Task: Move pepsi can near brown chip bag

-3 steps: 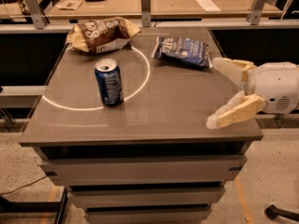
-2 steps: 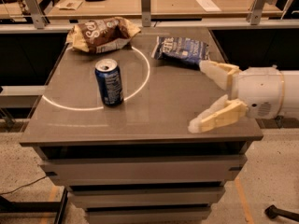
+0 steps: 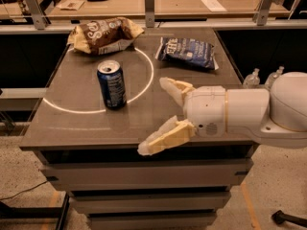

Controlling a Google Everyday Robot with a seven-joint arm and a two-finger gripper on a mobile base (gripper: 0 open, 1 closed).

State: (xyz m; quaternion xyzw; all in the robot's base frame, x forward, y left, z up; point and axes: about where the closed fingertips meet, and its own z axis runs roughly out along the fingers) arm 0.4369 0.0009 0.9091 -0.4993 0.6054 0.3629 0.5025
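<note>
The pepsi can [image 3: 112, 84], dark blue with a silver top, stands upright on the grey table [image 3: 72, 123], left of middle, on a white circle line. The brown chip bag [image 3: 104, 34] lies wrinkled at the table's far left. My gripper [image 3: 154, 115] reaches in from the right, low over the table's front, to the right of the can and apart from it. It is open and empty, with one cream finger [image 3: 175, 88] farther back and the other [image 3: 165, 137] at the front edge.
A dark blue chip bag [image 3: 186, 51] with white lettering lies at the table's far right. Wooden benches with metal posts [image 3: 149, 6] stand behind the table. Clear bottles [image 3: 251, 78] sit beyond the right edge. The table's front edge drops to drawers below.
My gripper and arm have moved left across the table's front toward the can. The can and both bags have not moved.
</note>
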